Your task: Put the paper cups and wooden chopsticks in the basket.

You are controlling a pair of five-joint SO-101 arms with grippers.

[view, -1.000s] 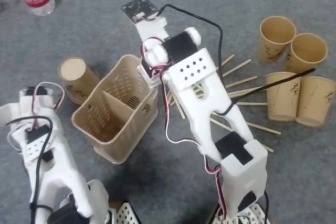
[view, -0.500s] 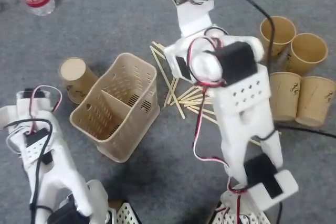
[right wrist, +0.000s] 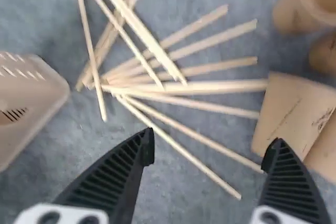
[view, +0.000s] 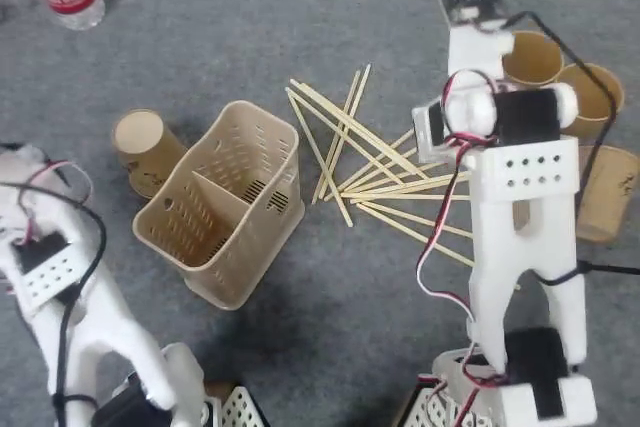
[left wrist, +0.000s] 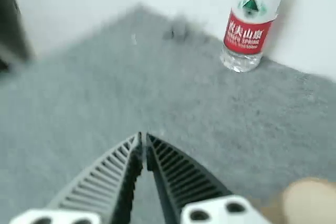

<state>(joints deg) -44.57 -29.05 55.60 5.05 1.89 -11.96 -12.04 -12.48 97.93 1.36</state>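
Fingers (right wrist: 121, 169) of right gripper (right wrist: 211, 141) are spread wide w/ nothing betw. them. Chopsticks (right wrist: 173, 85) are seen fanned out on the grey carpet (right wrist: 47, 19) beneath. Right arm (view: 520, 197) is stretched along the table's 3 o'clock side, w/ its wrist over the chopsticks. Left gripper (left wrist: 144, 139) is held w/ fingers together, gripping nothing, and is aimed across carpet toward a water bottle (left wrist: 252, 24). Left arm (view: 60, 287) is folded at approx. 8 o'clock. Basket (view: 255, 157) is set near centre. Chopsticks lie at its 3 o'clock, and a lone cup (view: 145, 147) sits just beside it at its 10 o'clock. Paper cups at 2–3 o'clock are partly hidden by right arm, so their count can't be told. A tan blur (left wrist: 310, 200) at the left wrist view's edge can't be identified.
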